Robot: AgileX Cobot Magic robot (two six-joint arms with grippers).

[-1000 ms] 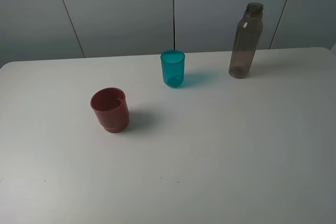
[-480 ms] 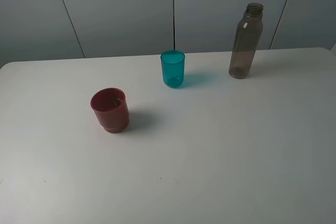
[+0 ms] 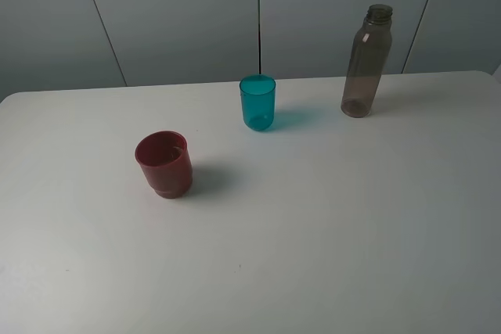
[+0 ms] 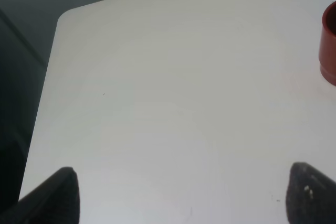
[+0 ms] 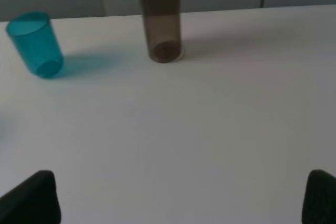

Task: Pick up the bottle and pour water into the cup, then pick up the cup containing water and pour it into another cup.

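The smoky grey-brown bottle (image 3: 366, 62) stands uncapped at the back right of the white table; the right wrist view shows its lower part (image 5: 160, 22). The teal cup (image 3: 257, 102) stands upright left of it and also shows in the right wrist view (image 5: 35, 44). The dark-red cup (image 3: 164, 163) stands upright nearer the front left; its edge shows in the left wrist view (image 4: 329, 43). No arm shows in the exterior high view. The left gripper (image 4: 184, 195) is open and empty, well short of the red cup. The right gripper (image 5: 181, 195) is open and empty, short of the bottle.
The white table (image 3: 329, 224) ends at a grey panelled wall behind. Its rounded far-left corner (image 4: 65, 15) shows in the left wrist view, with dark floor beyond.
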